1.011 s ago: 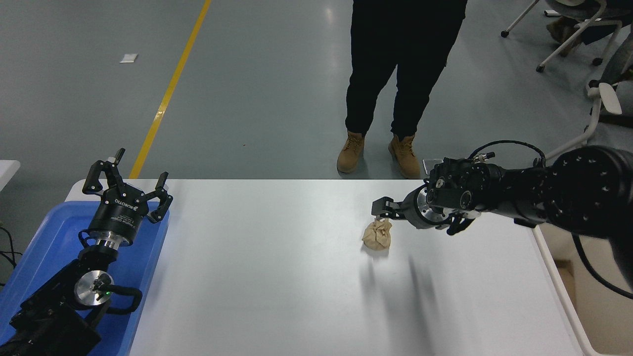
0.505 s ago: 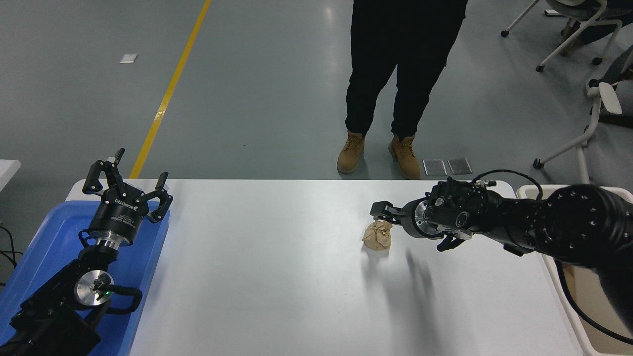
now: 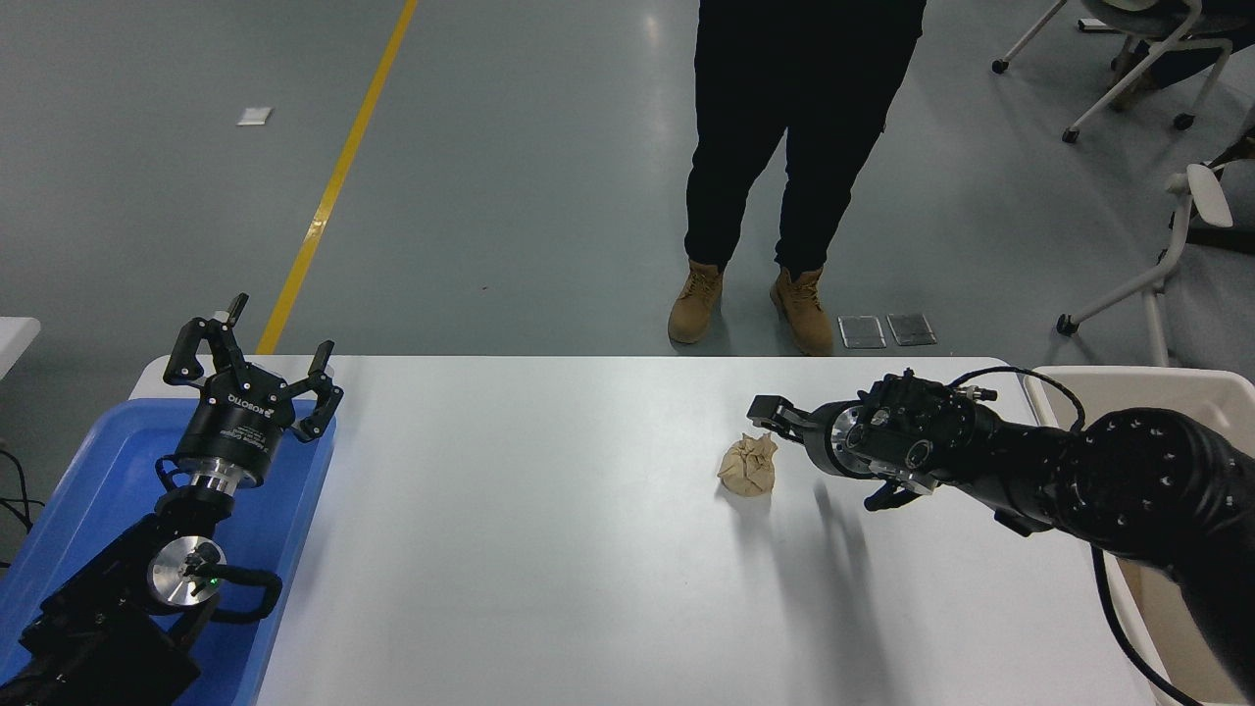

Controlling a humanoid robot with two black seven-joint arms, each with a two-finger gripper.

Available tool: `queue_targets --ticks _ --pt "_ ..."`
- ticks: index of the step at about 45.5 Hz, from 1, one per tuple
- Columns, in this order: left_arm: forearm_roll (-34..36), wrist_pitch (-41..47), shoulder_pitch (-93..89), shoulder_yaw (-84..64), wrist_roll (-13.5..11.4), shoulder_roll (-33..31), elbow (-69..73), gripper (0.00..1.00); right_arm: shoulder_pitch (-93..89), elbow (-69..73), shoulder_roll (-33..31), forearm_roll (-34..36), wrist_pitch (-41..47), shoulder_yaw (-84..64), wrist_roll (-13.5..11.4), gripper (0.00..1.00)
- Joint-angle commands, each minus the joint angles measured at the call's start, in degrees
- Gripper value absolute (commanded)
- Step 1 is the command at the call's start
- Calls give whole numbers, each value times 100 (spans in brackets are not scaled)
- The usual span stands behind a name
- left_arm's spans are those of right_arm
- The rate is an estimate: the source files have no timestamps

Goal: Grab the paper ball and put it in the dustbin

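Note:
The paper ball (image 3: 748, 465), a wrinkled tan wad, lies on the white table (image 3: 549, 549) right of centre. My right gripper (image 3: 808, 453) comes in from the right edge and points left. It is open. Its upper finger (image 3: 767, 409) hangs just above the ball's top right, and the other finger sticks out lower right, away from the ball. Nothing is held. The cream dustbin (image 3: 1128, 377) stands off the table's right end, partly hidden behind the right arm. My left gripper (image 3: 257, 361) is parked open at the lower left.
A blue tray (image 3: 88, 471) lies under the left arm at the table's left end. A person in dark trousers and tan boots (image 3: 698, 302) stands at the far edge. Office chairs (image 3: 1181, 211) stand at the top right.
The right arm has sunk lower and drawn slightly right, uncovering more of the dustbin's rim. The paper ball and the left arm have not moved.

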Motion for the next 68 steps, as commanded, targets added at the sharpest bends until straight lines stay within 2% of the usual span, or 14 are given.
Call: queue_targets --ticks 1,18,23,29,33,35,36,37,68 --pt "0 2 0 0 -1 0 8 98 -36 102 0 -6 2 103 10 100" --pt "0 2 0 0 -1 0 -1 98 -115 216 0 -23 -16 455 45 100" --pt "0 2 0 0 -1 0 8 98 -194 199 0 -102 -94 455 115 94" --pt "0 2 0 0 -1 9 -1 98 -317 216 0 -734 -402 455 291 63" --pt "0 2 0 0 -1 0 -1 98 -361 225 0 -1156 -464 455 405 27" --pt "0 2 0 0 -1 0 -1 98 -361 225 0 -1253 -464 455 431 16" --pt "0 2 0 0 -1 0 -1 98 -361 225 0 -1288 -473 455 440 3" --pt "0 2 0 0 -1 0 8 98 -361 225 0 -1298 -464 455 440 0" --pt "0 2 0 0 -1 0 -1 98 -124 330 0 -1553 -429 393 440 0"
